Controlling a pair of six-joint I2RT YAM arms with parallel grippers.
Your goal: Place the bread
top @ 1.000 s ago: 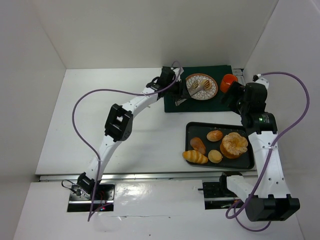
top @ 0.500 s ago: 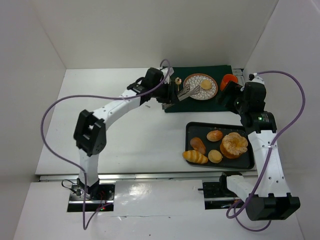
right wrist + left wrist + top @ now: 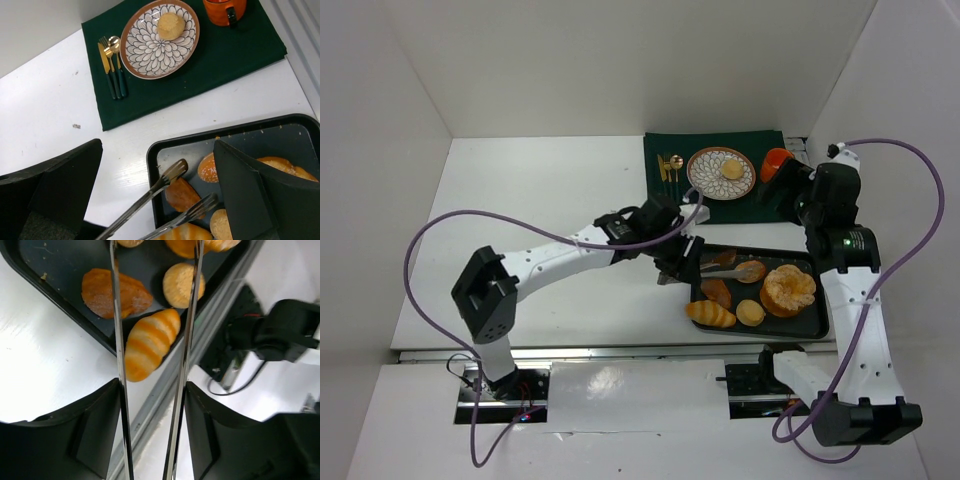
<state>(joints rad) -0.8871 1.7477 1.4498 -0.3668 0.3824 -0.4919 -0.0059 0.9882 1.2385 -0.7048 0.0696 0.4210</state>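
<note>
**Tray** [image 3: 822,328]: black, on the white table [image 3: 540,200], closest to the arm bases and right of centre. It holds five pieces of bread:
- a striped long roll [image 3: 710,314] at the near left corner
- a round bun [image 3: 751,313] just right of the striped roll
- a flat brown slice [image 3: 716,291] behind the striped roll
- a small roll [image 3: 752,271] further back
- a large round loaf [image 3: 789,290] on the right side

**Tongs** [image 3: 725,270]: metal, blades apart, reaching over the tray's left half. The tips are near the flat brown slice and the small roll; whether they touch either cannot be told.

**Left gripper** [image 3: 677,262]: at the tray's left edge, clamped on the handle end of the tongs.

**Right gripper** [image 3: 157,150]: fingers spread wide, holding nothing, above the mat's right end near the cup.

**Mat** [image 3: 760,205]: dark green, beyond the tray at the far side of the table. On it, left to right:
- gold cutlery [image 3: 669,166] with dark handles
- a patterned plate [image 3: 705,180] carrying one pale bun [image 3: 731,169]
- an orange cup [image 3: 776,163]
</note>
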